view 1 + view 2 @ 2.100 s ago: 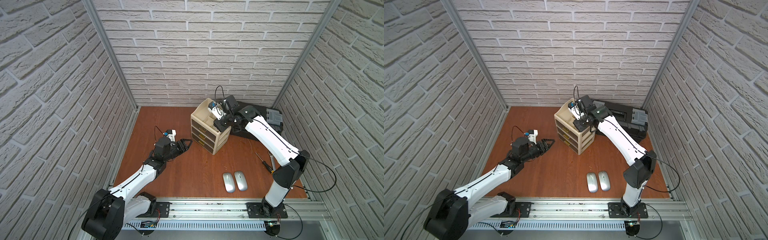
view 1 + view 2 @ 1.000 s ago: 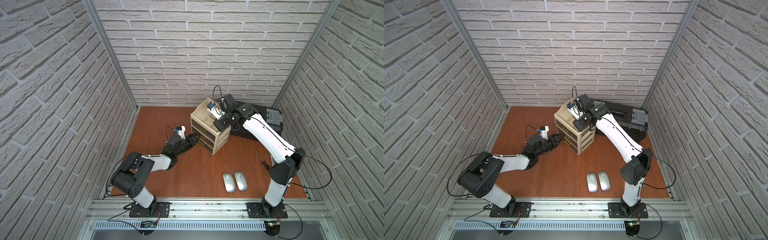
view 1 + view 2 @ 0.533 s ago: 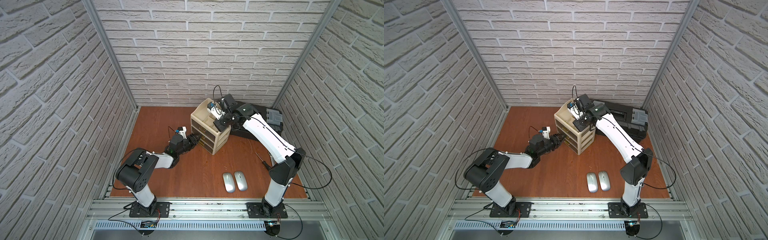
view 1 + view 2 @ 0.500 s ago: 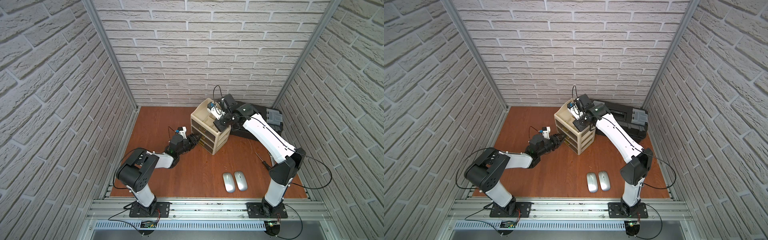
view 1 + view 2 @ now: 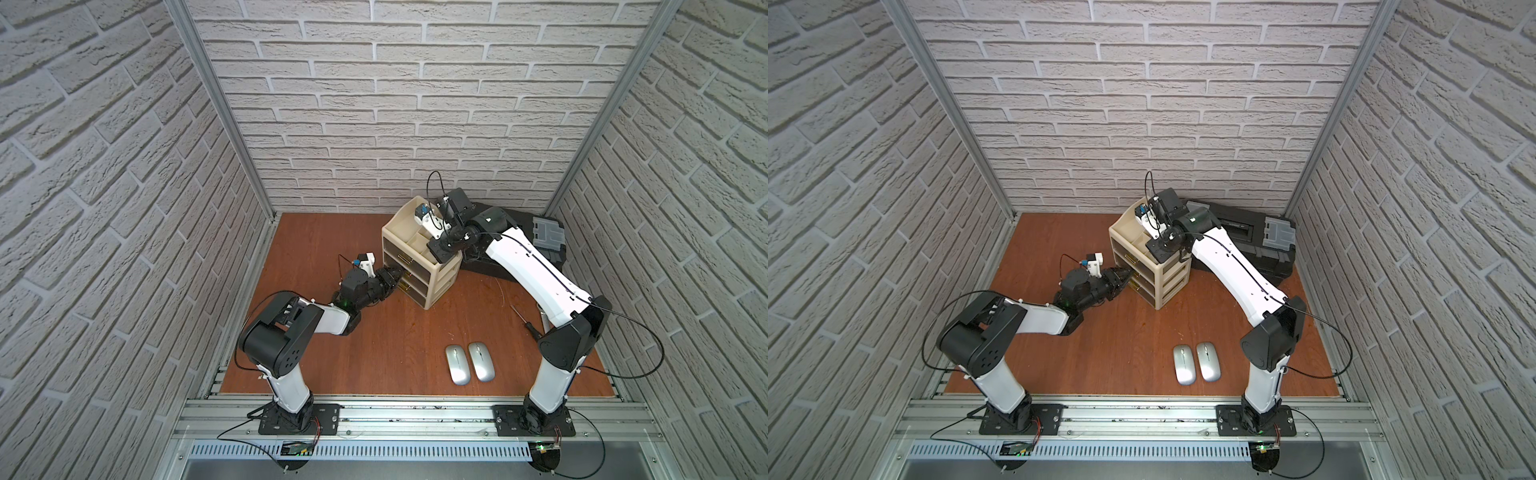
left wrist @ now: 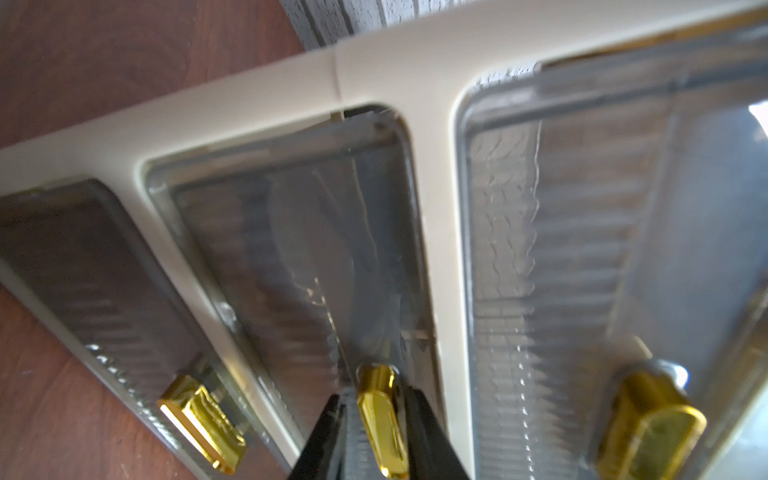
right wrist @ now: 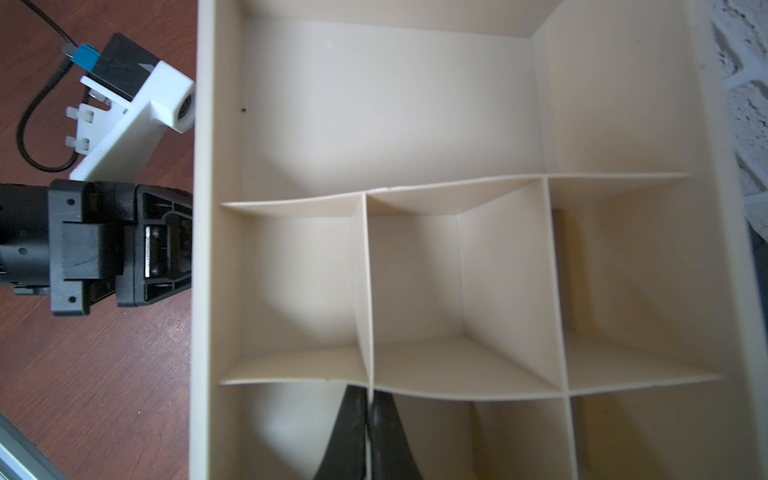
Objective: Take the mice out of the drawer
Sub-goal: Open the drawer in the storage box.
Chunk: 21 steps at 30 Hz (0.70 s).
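A cream plastic three-drawer cabinet (image 5: 445,275) stands toward the back of the reddish-brown wooden tabletop (image 5: 332,232); its smoky translucent drawers all appear pushed in, each with a gold handle. The left tool (image 6: 374,395) lies low and level at the cabinet's front; its black fingers (image 6: 419,428) sit astride the gold metal handle (image 6: 380,419) of the middle drawer (image 6: 291,249). The jaws stand narrowly apart; a slim gap shows on one side of the handle, and whether the other finger touches it cannot be told.

The right tool (image 7: 368,409) reaches down into the cabinet's open top tray (image 7: 415,104). Its jaws are pressed together, tips at a thin cream divider (image 7: 360,291); whether that wall is pinched between them cannot be told.

Two slim silver oval mice (image 5: 457,365) lie side by side on the tabletop near its front edge in both top views; they are close to the right arm's base and well apart from the cabinet. The ribbed drawer fronts blur what lies behind them, so any mice inside cannot be made out.

A black plastic toolbox (image 5: 515,216) sits in the back corner behind the right arm; a dark-handled screwdriver (image 5: 524,319) rests on the tabletop beside that arm.
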Available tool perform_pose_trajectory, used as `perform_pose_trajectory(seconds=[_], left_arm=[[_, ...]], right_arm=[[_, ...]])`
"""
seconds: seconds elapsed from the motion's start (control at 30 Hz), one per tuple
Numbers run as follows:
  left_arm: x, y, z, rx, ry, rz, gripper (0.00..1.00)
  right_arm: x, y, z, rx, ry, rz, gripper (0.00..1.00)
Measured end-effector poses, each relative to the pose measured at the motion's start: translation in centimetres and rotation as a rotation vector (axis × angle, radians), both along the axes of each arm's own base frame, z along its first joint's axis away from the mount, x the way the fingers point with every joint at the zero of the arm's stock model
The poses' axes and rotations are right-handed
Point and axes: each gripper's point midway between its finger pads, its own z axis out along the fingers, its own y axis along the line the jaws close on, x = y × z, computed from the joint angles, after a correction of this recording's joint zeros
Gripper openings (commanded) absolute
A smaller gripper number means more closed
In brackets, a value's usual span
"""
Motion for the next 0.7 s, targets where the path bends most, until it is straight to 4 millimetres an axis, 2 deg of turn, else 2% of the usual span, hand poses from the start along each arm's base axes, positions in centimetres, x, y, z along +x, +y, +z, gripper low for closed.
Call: perform_pose_trajectory(seconds=[0.53,0.7], left_arm=[[-0.02,-0.05,0.07,-0.05,0.052,0.01,0.12],[-0.26,0.11,0.04,-0.052,0.066,0.012,0.12]], right_arm=[[0.01,0.0,0.01,0.002,0.0,-0.003,0.03],[0.01,-0.02,0.0,0.002,0.001,-0.006,0.03]])
